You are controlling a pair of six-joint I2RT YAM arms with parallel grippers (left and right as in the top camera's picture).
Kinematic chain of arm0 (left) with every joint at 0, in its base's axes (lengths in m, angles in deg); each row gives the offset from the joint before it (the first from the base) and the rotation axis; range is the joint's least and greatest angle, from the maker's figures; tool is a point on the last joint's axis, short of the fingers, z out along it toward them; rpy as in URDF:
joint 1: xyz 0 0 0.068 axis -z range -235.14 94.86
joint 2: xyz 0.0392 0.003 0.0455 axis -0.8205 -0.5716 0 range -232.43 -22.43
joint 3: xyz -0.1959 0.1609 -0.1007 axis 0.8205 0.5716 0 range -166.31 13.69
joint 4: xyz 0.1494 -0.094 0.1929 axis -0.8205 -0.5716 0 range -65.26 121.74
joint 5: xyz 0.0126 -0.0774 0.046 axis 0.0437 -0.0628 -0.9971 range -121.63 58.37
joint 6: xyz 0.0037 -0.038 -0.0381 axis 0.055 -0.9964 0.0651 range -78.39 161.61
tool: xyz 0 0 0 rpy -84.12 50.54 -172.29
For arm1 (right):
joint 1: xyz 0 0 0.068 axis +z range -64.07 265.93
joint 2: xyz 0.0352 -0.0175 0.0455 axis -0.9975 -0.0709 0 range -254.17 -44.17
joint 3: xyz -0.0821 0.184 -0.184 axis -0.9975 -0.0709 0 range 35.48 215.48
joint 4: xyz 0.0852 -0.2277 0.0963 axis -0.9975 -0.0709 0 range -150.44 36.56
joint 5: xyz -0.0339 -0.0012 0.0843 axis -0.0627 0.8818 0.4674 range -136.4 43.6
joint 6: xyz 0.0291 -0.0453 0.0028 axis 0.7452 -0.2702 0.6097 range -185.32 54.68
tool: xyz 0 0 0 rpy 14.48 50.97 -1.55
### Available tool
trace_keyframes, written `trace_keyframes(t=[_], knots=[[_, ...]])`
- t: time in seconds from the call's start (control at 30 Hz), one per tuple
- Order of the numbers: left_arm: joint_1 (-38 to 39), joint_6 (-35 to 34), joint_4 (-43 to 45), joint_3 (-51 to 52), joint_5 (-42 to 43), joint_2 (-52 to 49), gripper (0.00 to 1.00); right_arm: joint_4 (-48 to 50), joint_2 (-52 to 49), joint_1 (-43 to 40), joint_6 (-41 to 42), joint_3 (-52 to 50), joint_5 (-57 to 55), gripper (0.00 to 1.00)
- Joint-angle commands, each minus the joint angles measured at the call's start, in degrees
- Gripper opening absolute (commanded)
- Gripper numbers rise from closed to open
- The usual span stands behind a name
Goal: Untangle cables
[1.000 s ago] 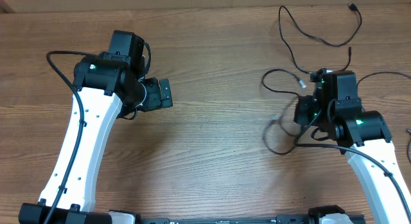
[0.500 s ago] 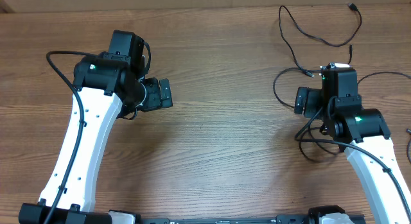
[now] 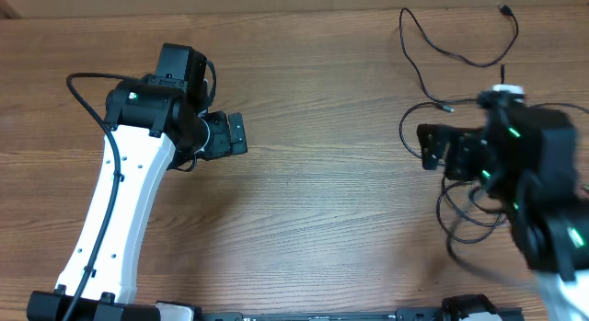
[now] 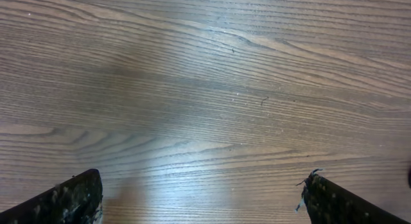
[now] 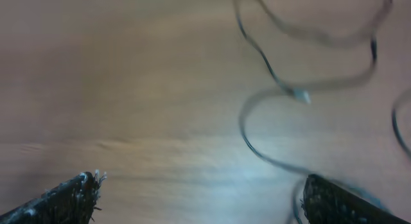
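Two arms at one wood-grain table [image 3: 313, 211].

1. Left arm [image 3: 115, 201]: white links, black wrist, rising from the lower left of the overhead frame towards the upper left centre. The left gripper [image 3: 236, 135] points to the frame's right. In the left wrist view the left gripper [image 4: 202, 179] stands wide apart, one finger [image 4: 74, 198] in the lower left corner and the other in the lower right corner. Only bare wood lies between them; nothing is held.

2. Right arm [image 3: 543, 201]: at the right side of the overhead frame, heavily blurred. The right gripper [image 3: 427, 146] points to the frame's left. In the right wrist view the right gripper [image 5: 199, 182] is spread wide, with fingers [image 5: 64, 198] in both lower corners and nothing clamped between them.

3. Cables [image 3: 421, 80]: thin black wires, mostly in the right part of the overhead frame.
   - One long strand runs across the upper right corner and curves down to a small plug [image 3: 448, 108] just above the right gripper.
   - Further loops lie beside and beneath the right arm, towards the lower right; how they cross cannot be told.
   - The right wrist view shows the cables [image 5: 257, 51] smeared across the upper right, with a pale plug [image 5: 300, 94] on one curve, lying on the wood ahead of the fingers.
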Motion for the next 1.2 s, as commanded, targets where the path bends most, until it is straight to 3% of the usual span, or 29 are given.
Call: trace_keyframes(t=[0.0,0.13,0.4,1.17], knots=[[0.33,-0.55,0.09,-0.02,-0.59,0.15,0.99,-0.72,6.75,-0.22,-0.04,1.99,5.16,1.0],[0.33,-0.55,0.09,-0.02,-0.59,0.13,1.0,-4.5,12.09,-0.22,-0.07,1.99,5.16,1.0],[0.33,-0.55,0.09,-0.02,-0.59,0.15,0.99,-8.35,13.07,-0.22,-0.07,1.81,5.16,1.0],[0.33,-0.55,0.09,-0.02,-0.59,0.15,1.0,-8.5,15.15,-0.22,-0.07,1.81,5.16,1.0]])
